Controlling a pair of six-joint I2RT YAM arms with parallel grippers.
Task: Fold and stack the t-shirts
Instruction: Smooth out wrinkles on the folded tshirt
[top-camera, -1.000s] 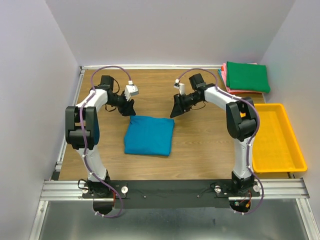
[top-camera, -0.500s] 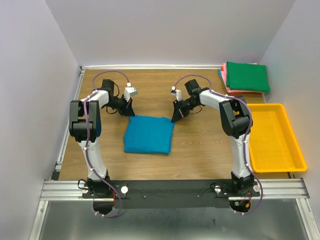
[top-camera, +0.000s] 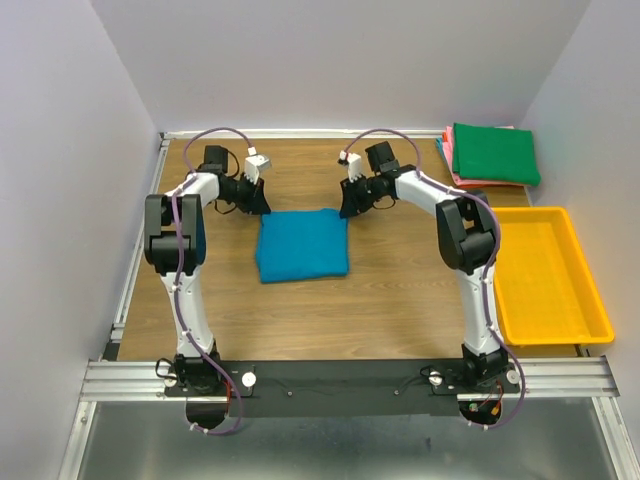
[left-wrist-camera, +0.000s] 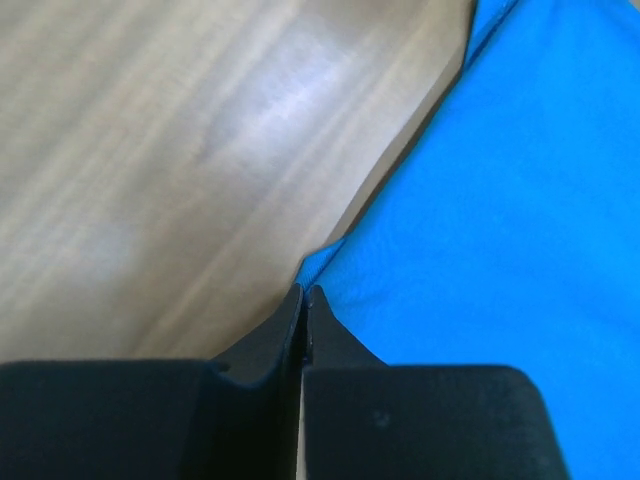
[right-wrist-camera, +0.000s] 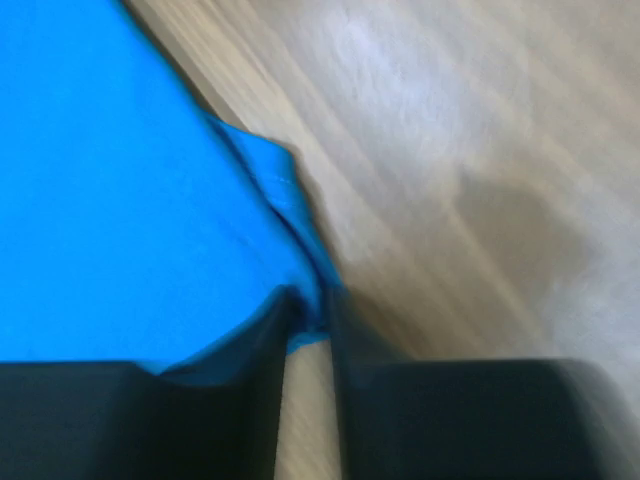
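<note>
From above, the teal-blue t-shirt (top-camera: 303, 245) lies folded as a rough square on the wooden bench (top-camera: 400, 290), between my two arms. My left end effector (top-camera: 262, 206) is low at the far left corner of this t-shirt, and my right end effector (top-camera: 346, 208) is low at its far right corner. Far to the right of the teal-blue t-shirt, at the back corner of the bench, the dark green t-shirt (top-camera: 495, 153) lies folded on top of the pink t-shirts (top-camera: 488, 183). The yellow tray (top-camera: 590, 300) is also to the right of the teal-blue t-shirt, nearer to my bases.

In my left wrist view, my left end effector (left-wrist-camera: 304, 292) has its two black fingers (left-wrist-camera: 265, 345) pressed together. The edge of the teal-blue t-shirt (left-wrist-camera: 500, 220) runs into their tips, so I clamp it there. The bare bench (left-wrist-camera: 150, 150) is on the left of the cloth.

In my right wrist view, which is a little blurred, my right end effector (right-wrist-camera: 308, 322) is closed on a small fold at the corner of the teal-blue t-shirt (right-wrist-camera: 110, 200). The cloth sits between the fingers (right-wrist-camera: 365, 355). The bench (right-wrist-camera: 450, 150) is on the right of it.
</note>
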